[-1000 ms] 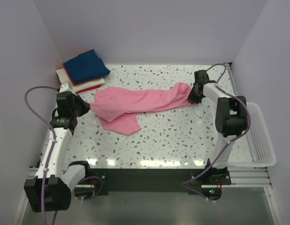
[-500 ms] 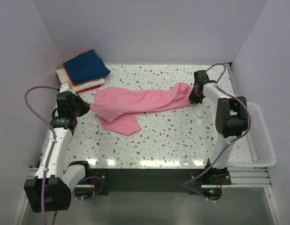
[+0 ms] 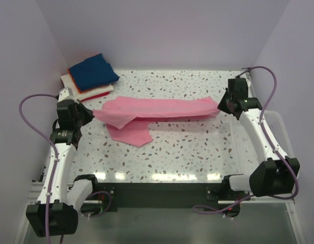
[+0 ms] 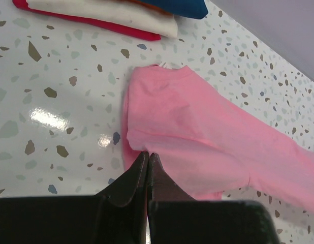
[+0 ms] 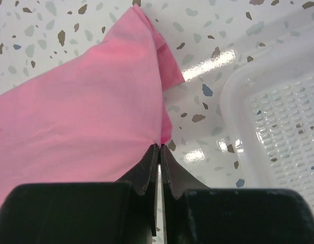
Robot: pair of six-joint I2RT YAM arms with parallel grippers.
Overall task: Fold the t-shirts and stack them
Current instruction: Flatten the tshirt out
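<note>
My left arm rises from its base at the near left corner of the speckled terrazzo table (image 3: pixel 197 147). Its forearm goes away from me, and its wrist is bent to the right, toward the plain pink cotton t-shirt (image 3: pixel 157 108). My left gripper (image 3: pixel 92 114) has its jaws pressed together, and they pinch the left edge of this shirt. In the left wrist view my left gripper (image 4: pixel 147 155) meets the pink cloth (image 4: pixel 197 132) right at its border.

Behind the pink shirt's left end, apart from it, is a stack of folded rectangles. The navy blue folded t-shirt (image 3: pixel 93 71) lies on top. Under it are an orange folded t-shirt (image 3: pixel 70 76), a white folded t-shirt (image 4: pixel 106 10) and a red folded t-shirt (image 4: pixel 86 23).

The pink shirt is stretched as a long band across the table between my two grippers. One flap lies on the table on the near side of its left end. In front of the shirt and behind it there is bare table.

My right arm leans from its base at the near right corner away from me, and its wrist turns left toward the shirt's right end. My right gripper (image 3: pixel 219 105) has its jaws closed on the corner of the cloth. In the right wrist view my right gripper (image 5: pixel 160 146) bites the pink edge (image 5: pixel 86 101).

To the right of the shirt, beside the table edge, stands a white plastic mesh basket (image 3: pixel 281 147), close to my right forearm.
</note>
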